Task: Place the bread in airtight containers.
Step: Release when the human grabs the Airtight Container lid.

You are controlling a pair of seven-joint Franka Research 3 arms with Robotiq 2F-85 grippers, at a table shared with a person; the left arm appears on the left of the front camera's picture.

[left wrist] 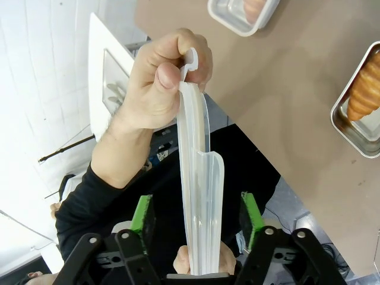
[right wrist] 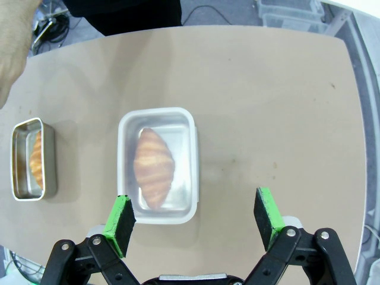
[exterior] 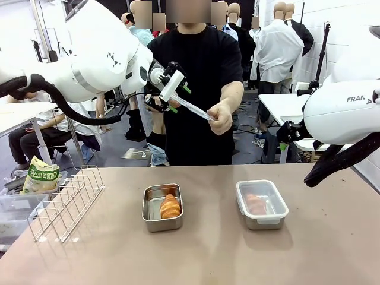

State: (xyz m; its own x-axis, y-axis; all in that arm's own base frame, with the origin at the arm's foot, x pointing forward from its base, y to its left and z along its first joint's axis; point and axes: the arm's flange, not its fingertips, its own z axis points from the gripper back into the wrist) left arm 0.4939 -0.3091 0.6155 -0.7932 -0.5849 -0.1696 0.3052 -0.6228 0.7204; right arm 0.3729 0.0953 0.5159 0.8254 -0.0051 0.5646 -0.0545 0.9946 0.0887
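Left wrist view, left gripper (left wrist: 196, 217) parted around lid (left wrist: 200, 196), hand (left wrist: 157, 83) pinching lid, right gripper (right wrist: 196, 221) released above table (right wrist: 267, 95).

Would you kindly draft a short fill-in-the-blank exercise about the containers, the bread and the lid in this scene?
1. The container nearer the robot's right arm is covered by a clear ____.
2. The open container holds ____ bread roll.
3. The spare lid is pinched at its far end by the person's ____.
4. The green pads of the left pincer stand ____ of that lid, one on each side.

Missing words: lid; one; hand; clear
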